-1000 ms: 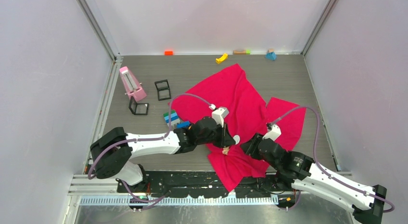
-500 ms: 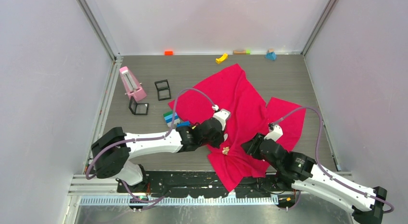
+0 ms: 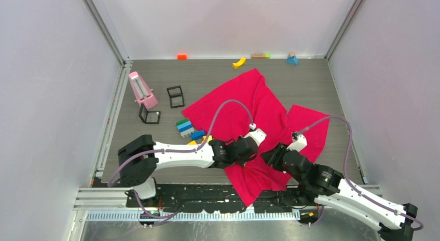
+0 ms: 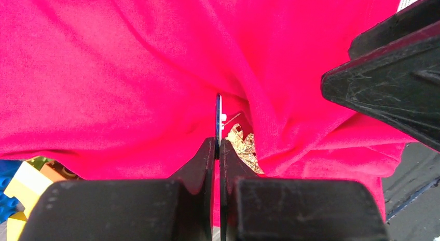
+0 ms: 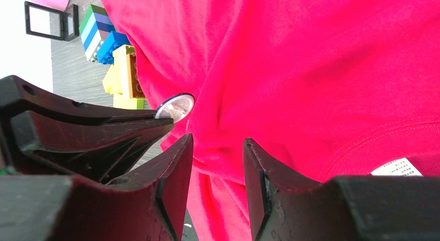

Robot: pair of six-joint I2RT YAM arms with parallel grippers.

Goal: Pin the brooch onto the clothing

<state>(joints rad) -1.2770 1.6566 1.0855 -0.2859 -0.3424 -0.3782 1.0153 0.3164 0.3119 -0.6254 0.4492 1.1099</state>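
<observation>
While the left gripper (image 4: pixel 217 147) clamps the brooch (image 5: pixel 175 105) at a red T-shirt (image 3: pixel 249 101) fold, the right gripper (image 5: pixel 215 153) stands open.

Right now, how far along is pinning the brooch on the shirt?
Done: the brooch is clamped in the left gripper, edge-on against a bunched fold of the shirt. In hand: the right gripper hovers part open beside that fold. Left: the brooch isn't visibly fastened through the cloth, so piercing and closing remain.
</observation>
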